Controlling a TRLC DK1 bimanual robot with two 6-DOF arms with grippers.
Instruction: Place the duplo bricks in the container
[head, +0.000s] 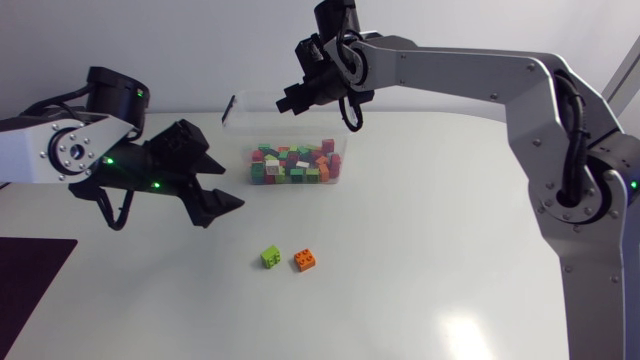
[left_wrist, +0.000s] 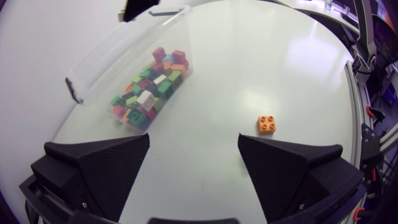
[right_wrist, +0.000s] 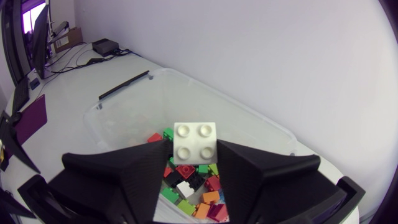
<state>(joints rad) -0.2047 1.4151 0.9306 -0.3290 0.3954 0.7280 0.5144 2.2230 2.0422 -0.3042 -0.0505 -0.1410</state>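
The right claw (right_wrist: 195, 154) hangs over the container (right_wrist: 124, 106), shut on a white brick (right_wrist: 195, 142) gripped by two opposite side walls, four studs facing up toward the wrist. The brick is square, two studs by two, so it has no long axis, and either pair of side faces would serve for a grip. It is probably hard, light moulded plastic with smooth, slightly slippery walls. It should not crush or bend, and a drop onto the pile below looks harmless. The container is clear and thin-walled, likely light enough to slide if knocked. It sits on the worktop (head: 430, 250) mouth up, its long axis running across between the two arms, with many coloured bricks spread along the length of its floor. The left claw (left_wrist: 194, 140) is wide open and holds nothing, low above the worktop. An orange brick (left_wrist: 267, 124) lies ahead of it, just off one fingertip, studs up and a little skewed to the fingers. In the head view a green brick (head: 270, 257) lies just beside the orange one, apart from it, and both are well clear of the container. I judge flat side walls the best hold for each, with the claw turned square to them.
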